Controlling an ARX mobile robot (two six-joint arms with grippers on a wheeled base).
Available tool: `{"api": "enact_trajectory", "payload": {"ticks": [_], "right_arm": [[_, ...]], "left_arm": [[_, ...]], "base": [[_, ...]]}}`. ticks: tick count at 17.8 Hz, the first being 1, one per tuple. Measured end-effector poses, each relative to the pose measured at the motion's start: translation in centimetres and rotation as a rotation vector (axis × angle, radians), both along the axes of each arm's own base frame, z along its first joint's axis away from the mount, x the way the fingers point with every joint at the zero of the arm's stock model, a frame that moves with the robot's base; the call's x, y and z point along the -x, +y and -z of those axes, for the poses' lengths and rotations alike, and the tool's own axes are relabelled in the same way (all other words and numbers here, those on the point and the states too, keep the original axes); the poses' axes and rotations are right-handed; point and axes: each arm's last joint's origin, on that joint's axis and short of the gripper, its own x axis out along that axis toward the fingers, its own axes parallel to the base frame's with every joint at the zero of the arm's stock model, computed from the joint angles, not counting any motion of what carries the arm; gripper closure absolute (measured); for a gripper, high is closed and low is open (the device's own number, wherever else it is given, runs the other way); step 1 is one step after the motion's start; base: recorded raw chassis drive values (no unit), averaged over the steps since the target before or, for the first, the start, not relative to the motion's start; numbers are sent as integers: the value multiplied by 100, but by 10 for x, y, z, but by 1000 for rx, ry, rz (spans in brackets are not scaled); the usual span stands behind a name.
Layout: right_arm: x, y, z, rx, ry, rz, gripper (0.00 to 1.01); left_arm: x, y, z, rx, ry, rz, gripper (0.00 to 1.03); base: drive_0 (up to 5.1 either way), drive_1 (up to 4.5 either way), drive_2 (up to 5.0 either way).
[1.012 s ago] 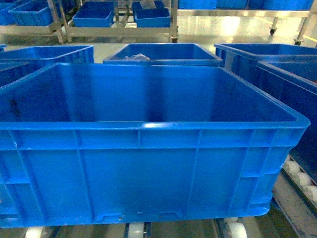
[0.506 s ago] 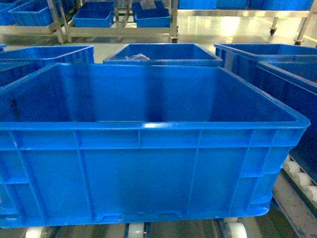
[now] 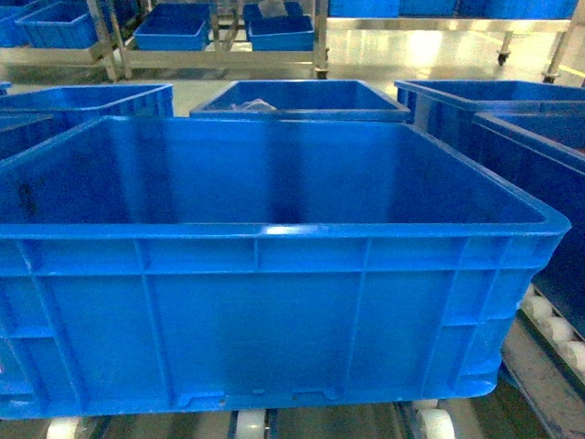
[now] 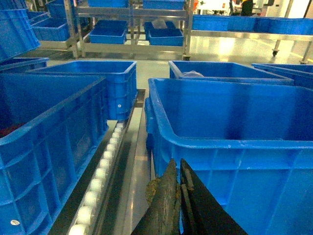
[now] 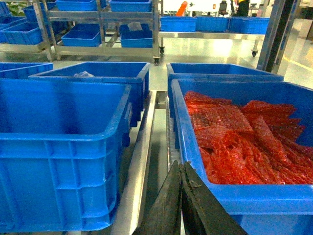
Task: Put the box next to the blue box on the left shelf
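While the box (image 3: 274, 311) fills nearly the whole head view, it sits on the left shelf (image 4: 100, 171), white rollers showing under its front edge & along the rail at its left side. It's open-topped, nothing seen inside.

Around it: a blue crate (image 4: 44, 147) just beside it on the left w/ a roller strip between them; another blue crate (image 4: 95, 81) further back on that side; a crate w/ something pale inside (image 3: 302, 96) right behind the box. On the right, a crate of red plastic bags (image 5: 244, 142) stands just beside the box, a metal rail between the two, w/ one more blue crate (image 5: 220, 71) behind it. Steel racks w/ smaller blue bins (image 3: 219, 32) stand across a shiny floor at the back.

No readable writing or brand marks anywhere; a small dark smudge shows on the box's inner left wall.

Left gripper (image 4: 179, 196): dark fingers pressed together, holding nothing, low beside the box's left front corner. Right gripper (image 5: 180, 196): fingers likewise closed together on nothing, low in the gap between the box & the red-bag crate.

Vs. the earlier head frames, no real change: the box & its neighbours lie the same.
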Motion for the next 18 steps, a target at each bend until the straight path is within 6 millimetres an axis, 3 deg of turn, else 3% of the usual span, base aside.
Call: {"api": "enact_trajectory", "payload": {"ticks": [3,7,14,15,18], "right_arm": [[0,0,0,0,5,0,100],[0,0,0,0,4,0,89],[0,0,0,0,4,0,3],[0,0,0,0,4,0,3],[0,0,0,0,4,0,3]], "left_arm": [[0,0,0,0,0,0,102],[0,0,0,0,0,0,95],[0,0,0,0,0,0,9],[0,0,0,-1,0,0,4],[0,0,0,-1,0,0,5]], "base": [[0,0,0],[0,0,0],[0,0,0],[0,0,0],[0,0,0]]}}
